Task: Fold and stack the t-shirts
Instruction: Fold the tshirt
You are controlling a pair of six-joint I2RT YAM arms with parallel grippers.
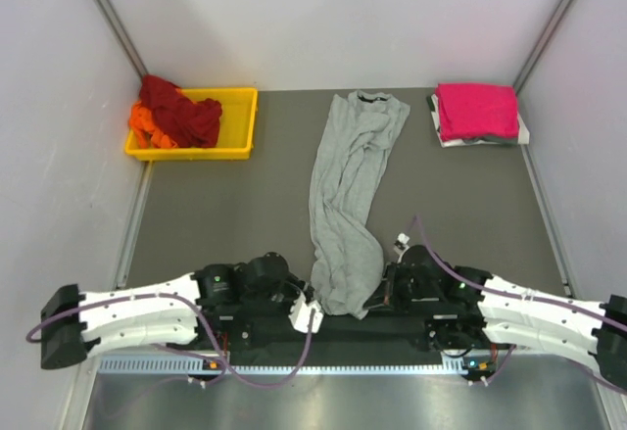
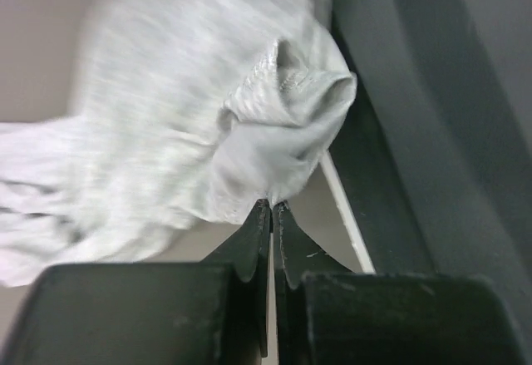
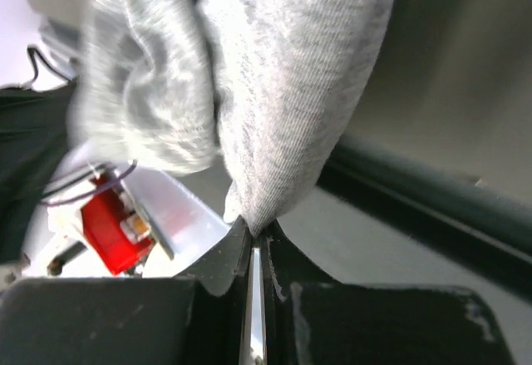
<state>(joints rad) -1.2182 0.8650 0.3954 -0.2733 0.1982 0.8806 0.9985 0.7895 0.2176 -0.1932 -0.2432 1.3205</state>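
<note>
Where the dark grey matte table (image 1: 235, 224) meets the left wall, a rectangular yellow plastic tray (image 1: 242, 117) holds two crumpled tees. An orange cloth t-shirt (image 1: 147, 126) sits at its left end; a dark red cloth t-shirt (image 1: 186, 112) is heaped over the rest.

Centre: the heather-grey knit t-shirt (image 1: 348, 185), dark collar at the far end, lies in a long, narrow, rumpled strip running down to the arm bases.

Far right corner: a bright magenta-pink t-shirt (image 1: 477, 109), folded to a neat square, rests on a folded white-and-dark cloth (image 1: 485, 140).

Left gripper (image 2: 272, 207): jaws closed tight, pinching a stitched hem fold at the grey shirt's near left edge. Right gripper (image 3: 256, 232): likewise closed, nipping fine-ribbed grey fabric at the near right edge. Cloth bunches right at both sets of fingertips.
</note>
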